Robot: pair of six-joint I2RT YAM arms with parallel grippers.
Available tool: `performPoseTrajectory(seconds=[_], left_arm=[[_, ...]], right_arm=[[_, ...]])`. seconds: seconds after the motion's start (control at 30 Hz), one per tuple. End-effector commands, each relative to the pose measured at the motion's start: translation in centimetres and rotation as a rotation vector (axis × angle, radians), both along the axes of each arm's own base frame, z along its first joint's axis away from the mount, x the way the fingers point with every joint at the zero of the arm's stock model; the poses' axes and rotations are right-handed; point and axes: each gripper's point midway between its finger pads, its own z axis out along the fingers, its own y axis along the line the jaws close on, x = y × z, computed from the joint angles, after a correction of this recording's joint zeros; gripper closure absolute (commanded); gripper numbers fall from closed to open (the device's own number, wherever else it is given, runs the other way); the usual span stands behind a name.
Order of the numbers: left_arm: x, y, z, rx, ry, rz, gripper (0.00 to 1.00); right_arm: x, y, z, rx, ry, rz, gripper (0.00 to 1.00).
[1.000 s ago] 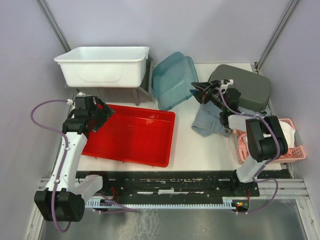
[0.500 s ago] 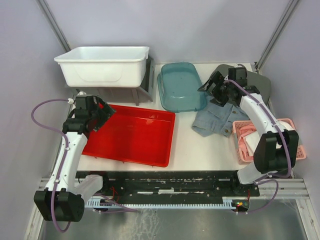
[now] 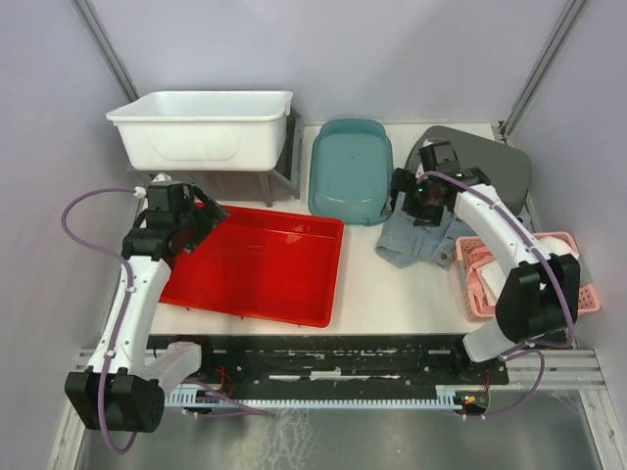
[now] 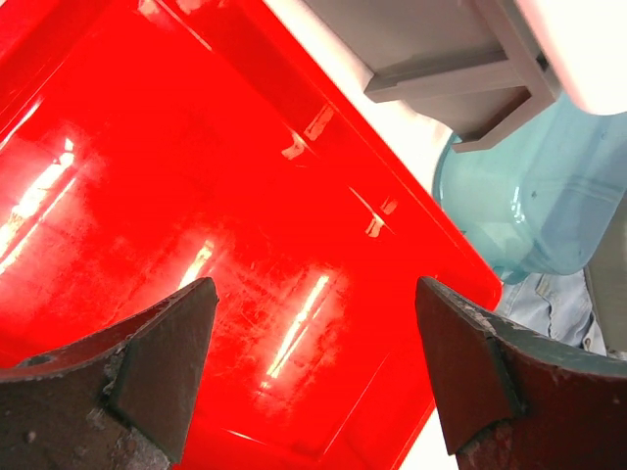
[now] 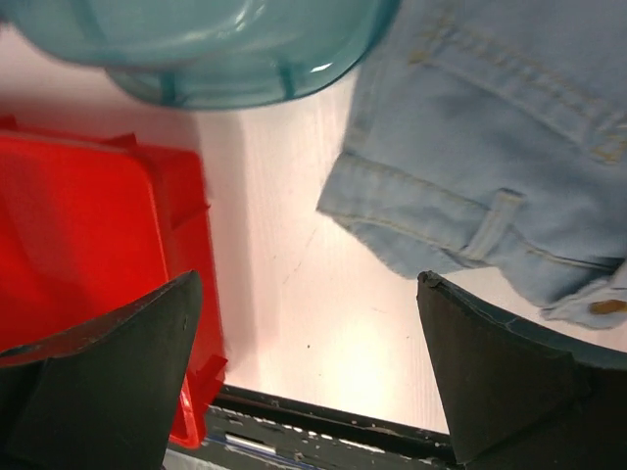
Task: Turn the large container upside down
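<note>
Right gripper (image 5: 304,294) spread open, holding nothing, hanging just beside the teal container (image 3: 351,171). Container sits at the back of the table (image 3: 392,284), seemingly open side up. Flip looks unfinished, I judge; next move: grip the container again. Left gripper (image 4: 313,294) open over red tray (image 4: 196,176).

The container (image 3: 348,171) is teal, the tray (image 3: 257,262) red, the denim (image 3: 416,243) pale blue.

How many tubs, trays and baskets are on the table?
5: white tub back left, teal tub back centre, grey tub back right and partly covered, red tray front left, pink basket front right. Nothing suggests more are hidden.
</note>
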Motion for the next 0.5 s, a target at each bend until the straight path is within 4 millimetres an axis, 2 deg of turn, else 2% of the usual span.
performPoseTrajectory(seconds=[0.0, 0.07, 0.13, 0.27, 0.33, 0.47], left_arm=[[1.6, -0.4, 3.5, 0.033, -0.101, -0.055, 0.11], [1.7, -0.6, 3.9, 0.039, -0.107, -0.06, 0.11], [1.7, -0.7, 4.0, 0.041, -0.108, -0.068, 0.11], [1.6, -0.8, 3.6, 0.045, -0.096, -0.073, 0.11], [1.5, -0.9, 3.5, 0.045, -0.094, -0.072, 0.11], [1.4, -0.9, 3.8, 0.046, -0.098, -0.072, 0.11]], right_arm=[[-1.2, 3.4, -0.2, -0.057, -0.052, 0.113, 0.01], [-1.2, 4.9, -1.4, -0.051, -0.037, 0.1, 0.09], [-0.7, 6.5, -2.5, -0.015, -0.023, 0.091, 0.29], [1.4, 9.4, -4.6, 0.023, -0.006, 0.08, 0.66], [3.1, 10.3, -5.4, 0.029, -0.011, 0.067, 0.71], [7.0, 11.0, -6.4, -0.02, -0.035, 0.056, 0.74]])
